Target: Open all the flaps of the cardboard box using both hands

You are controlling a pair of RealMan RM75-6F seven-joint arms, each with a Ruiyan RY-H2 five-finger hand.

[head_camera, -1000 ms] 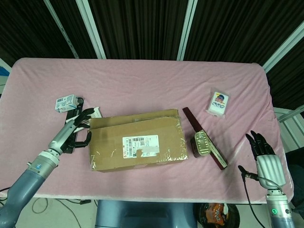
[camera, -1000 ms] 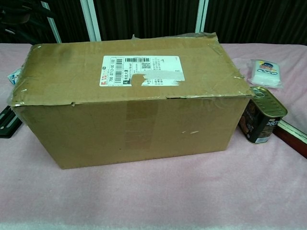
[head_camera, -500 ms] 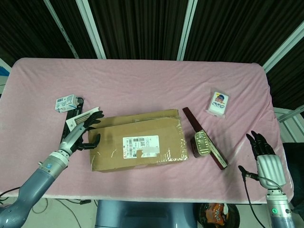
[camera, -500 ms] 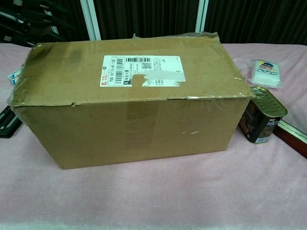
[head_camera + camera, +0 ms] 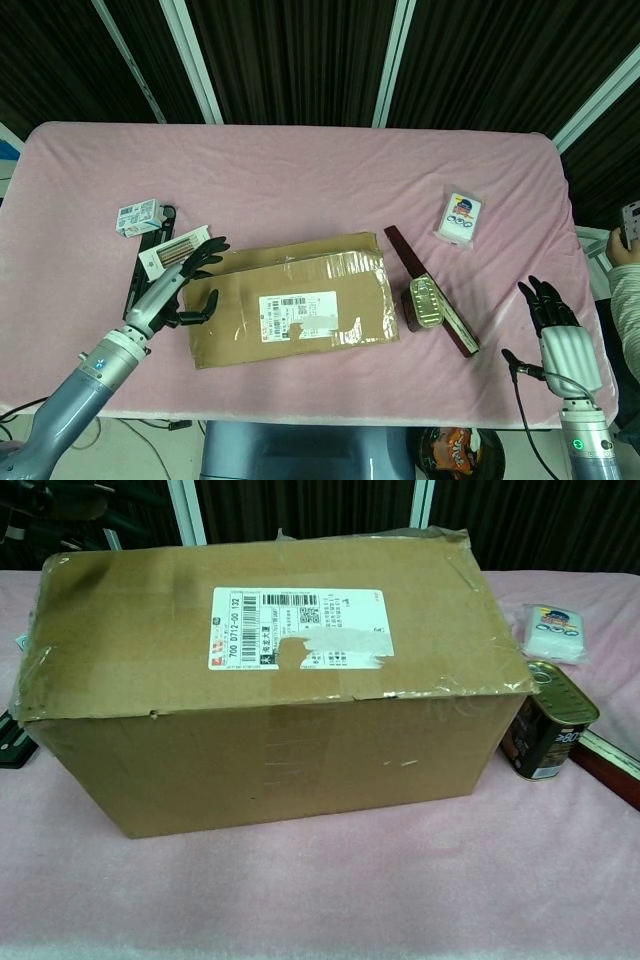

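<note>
The brown cardboard box [image 5: 290, 301] lies on the pink cloth with its taped flaps down and a white shipping label [image 5: 296, 309] on top. It fills most of the chest view as cardboard box [image 5: 270, 675]. My left hand [image 5: 180, 282] is at the box's left end, fingers spread, fingertips at the top left corner and the thumb over the box's top. In the chest view the left hand [image 5: 60, 502] shows only as dark fingers above the box's far left corner. My right hand [image 5: 555, 318] hangs open, fingers up, near the table's right front edge, well clear of the box.
A gold tin can [image 5: 425, 302] stands just right of the box, beside a dark red strip [image 5: 430, 290]. A small white packet [image 5: 460, 217] lies further back right. Left of the box are a white carton [image 5: 139, 215], a flat white pack and a black object [image 5: 140, 280].
My left hand has moved in from the left and up to the box's left end. The box has shifted and turned slightly, its left end nearer the front. The right hand has stayed still.
</note>
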